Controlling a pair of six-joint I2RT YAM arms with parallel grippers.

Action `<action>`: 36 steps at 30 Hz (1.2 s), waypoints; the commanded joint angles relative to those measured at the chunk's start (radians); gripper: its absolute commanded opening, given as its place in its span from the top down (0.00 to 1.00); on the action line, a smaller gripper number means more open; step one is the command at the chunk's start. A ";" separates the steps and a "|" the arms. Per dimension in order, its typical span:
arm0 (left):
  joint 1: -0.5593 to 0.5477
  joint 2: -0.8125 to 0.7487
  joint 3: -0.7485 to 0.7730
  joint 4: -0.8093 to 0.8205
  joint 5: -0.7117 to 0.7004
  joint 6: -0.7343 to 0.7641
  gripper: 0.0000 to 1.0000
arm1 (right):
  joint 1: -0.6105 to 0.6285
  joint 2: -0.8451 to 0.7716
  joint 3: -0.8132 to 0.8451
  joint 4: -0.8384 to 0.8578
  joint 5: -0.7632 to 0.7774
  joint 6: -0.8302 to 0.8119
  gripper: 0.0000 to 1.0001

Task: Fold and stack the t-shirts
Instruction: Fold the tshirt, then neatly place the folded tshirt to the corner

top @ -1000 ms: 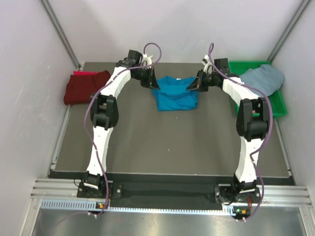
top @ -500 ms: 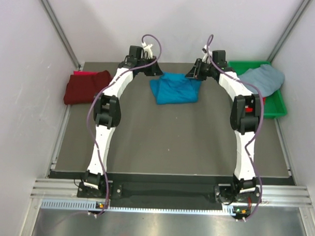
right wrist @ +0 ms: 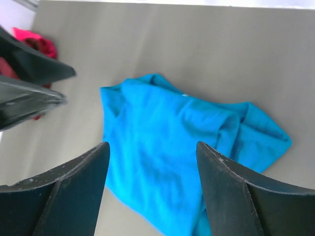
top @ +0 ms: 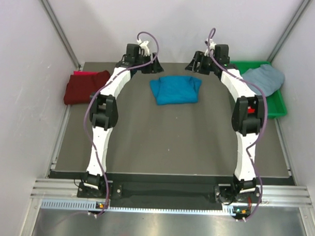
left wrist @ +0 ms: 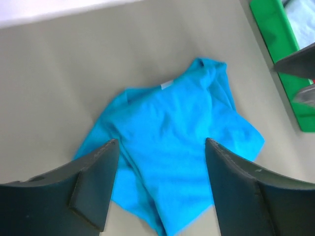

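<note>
**A:** Left gripper, state?

**B:** Left gripper (left wrist: pixel 161 147): jaws spread wide with nothing between them. It hangs above the turquoise t-shirt (top: pixel 175 89) and does not touch it.

**A:** Right side?

**B:** Right gripper (right wrist: pixel 152 146): likewise released, with the fingers well apart and empty. It is above the same shirt, on the opposite side. Each wrist view catches the other gripper's dark fingers at its edge.

**A:** Where does the turquoise one lie?

**B:** On the dark table (top: pixel 172 144), far middle, between the two grippers. It is folded to a rough rectangle, several layers thick. One end is rumpled. A small white neck label shows in the left wrist view.

**A:** The other shirts?

**B:** Maroon t-shirt (top: pixel 85 88): folded at the far left edge of the table, near the wall. A strip of a red shirt (top: pixel 81 73) shows at its far side. I cannot tell whether it runs underneath. Pale grey-blue t-shirt (top: pixel 262 76): bunched in the green bin (top: pixel 276 106) at far right, spilling over the rim. All three are well apart from the turquoise one.
</note>
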 commanded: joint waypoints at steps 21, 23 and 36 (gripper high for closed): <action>0.111 0.085 -0.220 0.083 0.208 -0.195 0.26 | 0.053 0.050 -0.064 0.017 -0.044 -0.015 0.32; 0.105 0.110 -0.216 0.100 0.238 -0.218 0.25 | 0.058 0.061 -0.062 0.008 -0.039 -0.029 0.32; 0.007 0.271 -0.056 0.106 0.265 -0.214 0.25 | 0.082 0.091 -0.081 -0.006 -0.021 -0.040 0.30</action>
